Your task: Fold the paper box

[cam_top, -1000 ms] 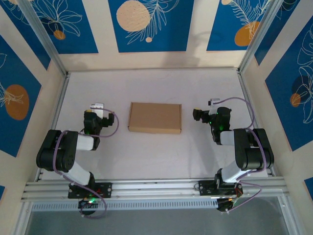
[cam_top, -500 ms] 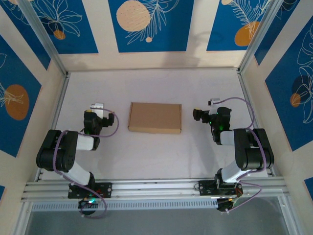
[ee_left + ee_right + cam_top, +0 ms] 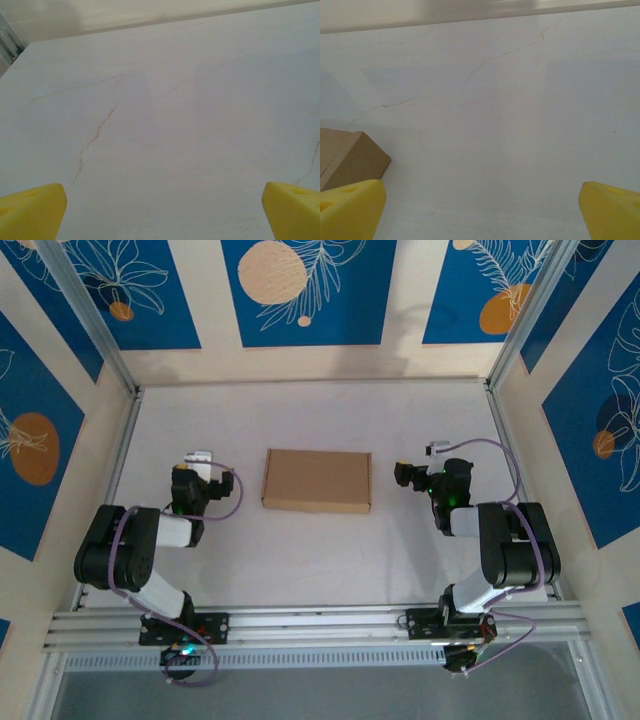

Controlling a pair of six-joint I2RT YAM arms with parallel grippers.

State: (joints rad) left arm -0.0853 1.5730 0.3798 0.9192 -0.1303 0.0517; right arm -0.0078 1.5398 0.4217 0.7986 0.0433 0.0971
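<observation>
Paper box (image 3: 317, 481): plain brown cardboard, lying flat near the middle of the table (image 3: 300, 560), long sides running left to right. It sits between the two grippers and touches neither. The right wrist view catches one corner (image 3: 350, 157) low at left.

Handling, as judged: probably light. Panels stiff, giving way only along the creases. Likely to slide on the smooth tabletop if pushed from one side (better braced from the other side too). Corners would dent under a hard pinch. Best hold looks like a thin flap or lid edge along a long side, not the broad top face.

Count: one box, two arms.

Left gripper (image 3: 198, 462): jaws spread wide, nothing between them.

Right gripper (image 3: 405, 476): likewise spread wide and empty, just right of the box.
</observation>
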